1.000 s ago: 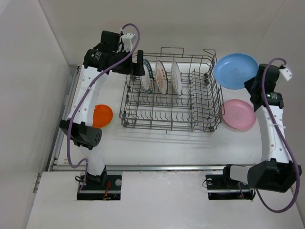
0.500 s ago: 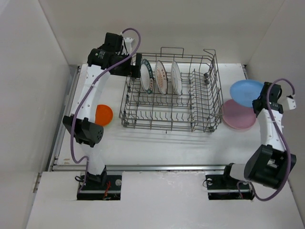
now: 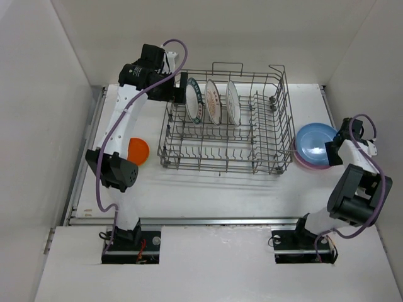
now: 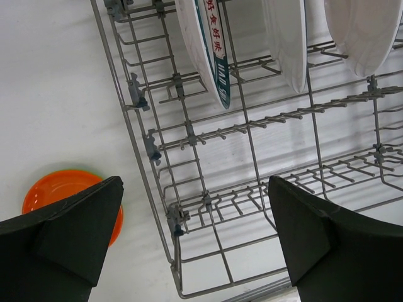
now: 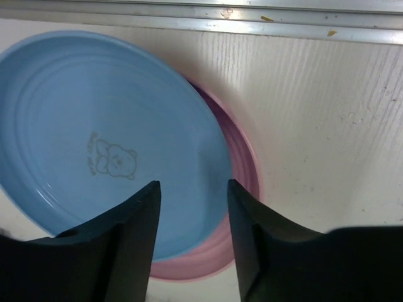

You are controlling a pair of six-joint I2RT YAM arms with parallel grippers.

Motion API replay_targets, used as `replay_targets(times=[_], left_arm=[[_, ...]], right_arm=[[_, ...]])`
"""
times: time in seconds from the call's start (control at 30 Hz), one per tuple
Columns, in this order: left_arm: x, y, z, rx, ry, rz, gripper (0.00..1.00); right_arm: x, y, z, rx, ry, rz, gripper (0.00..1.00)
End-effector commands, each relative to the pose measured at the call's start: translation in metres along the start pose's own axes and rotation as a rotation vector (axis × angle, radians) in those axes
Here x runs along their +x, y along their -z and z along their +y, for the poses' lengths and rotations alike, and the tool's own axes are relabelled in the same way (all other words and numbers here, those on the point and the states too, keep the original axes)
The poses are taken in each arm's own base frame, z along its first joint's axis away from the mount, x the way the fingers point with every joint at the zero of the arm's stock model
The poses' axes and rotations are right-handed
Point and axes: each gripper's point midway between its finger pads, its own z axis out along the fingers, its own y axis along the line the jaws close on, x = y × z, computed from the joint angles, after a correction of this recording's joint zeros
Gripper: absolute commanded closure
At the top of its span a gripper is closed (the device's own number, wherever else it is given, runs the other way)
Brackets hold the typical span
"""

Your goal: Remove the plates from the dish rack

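The grey wire dish rack (image 3: 272, 135) stands mid-table with three plates upright in its back row: a teal-rimmed one (image 3: 194, 100), a patterned one (image 3: 214, 102) and a white one (image 3: 233, 102). My left gripper (image 3: 182, 88) hovers wide open at the rack's back left corner, above the rack wires (image 4: 189, 132) and short of the teal-rimmed plate (image 4: 204, 44). Right of the rack, a light blue plate (image 3: 313, 142) lies on a pink plate (image 3: 310, 166). My right gripper (image 5: 192, 195) is open over the blue plate's (image 5: 107, 138) right edge, with the pink rim (image 5: 208, 261) showing below.
An orange plate (image 3: 138, 151) lies on the table left of the rack, partly behind the left arm; it also shows beside the left finger (image 4: 60, 192). White walls enclose the table on three sides. A metal rail (image 5: 201, 22) runs along the table edge past the stacked plates.
The right arm brought the blue plate from high at the back right down onto the pink plate, and its jaws opened. The left arm barely shifted.
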Motion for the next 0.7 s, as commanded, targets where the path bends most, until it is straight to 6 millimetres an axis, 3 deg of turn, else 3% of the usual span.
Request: replay_targets(times=[0.0, 0.1, 0.3, 0.47, 0.57, 0.63, 0.67], left_arm=[[-0.007, 0.005, -0.008, 0.015, -0.021, -0.020, 0.00], [-0.009, 0.001, -0.015, 0.018, -0.035, -0.027, 0.00], [-0.018, -0.014, -0.034, -0.013, -0.122, -0.059, 0.00], [-0.030, -0.042, -0.044, -0.076, -0.144, -0.105, 0.00], [-0.037, -0.055, -0.041, -0.131, -0.128, -0.128, 0.00], [-0.043, -0.059, -0.022, -0.246, -0.105, -0.151, 0.01], [-0.047, -0.058, -0.017, -0.281, -0.079, -0.171, 0.03]], right_arm=[[-0.005, -0.001, 0.008, -0.032, 0.004, -0.005, 0.45], [-0.008, 0.004, 0.010, -0.048, -0.002, -0.015, 0.39], [-0.019, 0.023, 0.015, -0.097, 0.009, -0.046, 0.39], [-0.023, 0.047, 0.025, -0.189, 0.060, -0.064, 0.39], [-0.018, 0.066, 0.037, -0.255, 0.125, -0.089, 0.39], [-0.022, 0.078, 0.045, -0.285, 0.161, -0.134, 0.39], [-0.022, 0.094, 0.057, -0.332, 0.179, -0.158, 0.39]])
